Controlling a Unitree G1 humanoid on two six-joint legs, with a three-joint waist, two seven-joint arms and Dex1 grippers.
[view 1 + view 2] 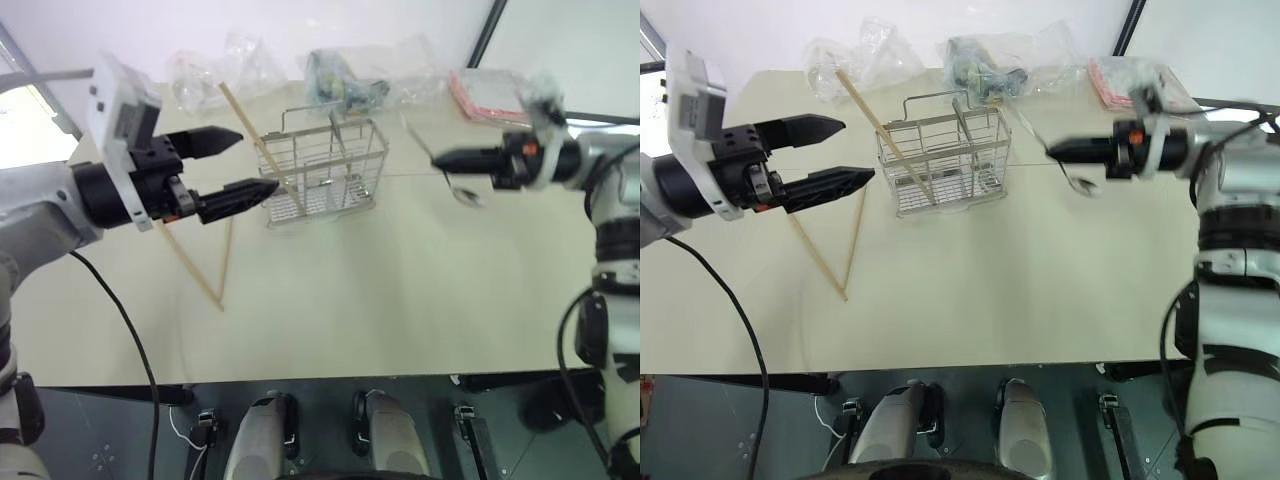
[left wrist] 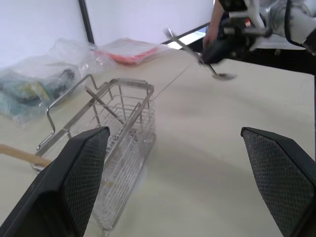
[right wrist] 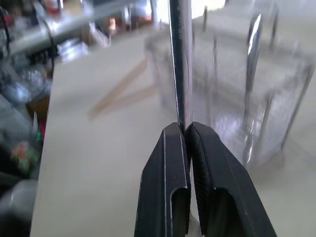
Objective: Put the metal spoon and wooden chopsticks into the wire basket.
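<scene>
In the head views we see the wire basket standing upright on the desk, with 1 wooden chopstick leaning inside it, its upper end slanting out toward the clear plastic bags behind the basket. 2 more wooden chopsticks lie flat on the desk beside the basket, on the left arm's side, meeting in a V at their near tips. The left claw hovers above the desk just beside the basket, its 2 black fingers spread wide with nothing between them. On the basket's other side, the right claw is held up off the desk, pinched tight on the thin handle of the metal spoon, whose bowl hangs lower, toward us.

The right wrist view adds what the head views cannot: the fingers press together on the shiny handle, with the basket blurred just beyond. The left wrist view looks along the basket's raised wire handle and its inner dividers; there we see the end of the leaning chopstick, and the spoon in the right claw beyond. A pink packet lies behind the basket near the desk's far edge.
</scene>
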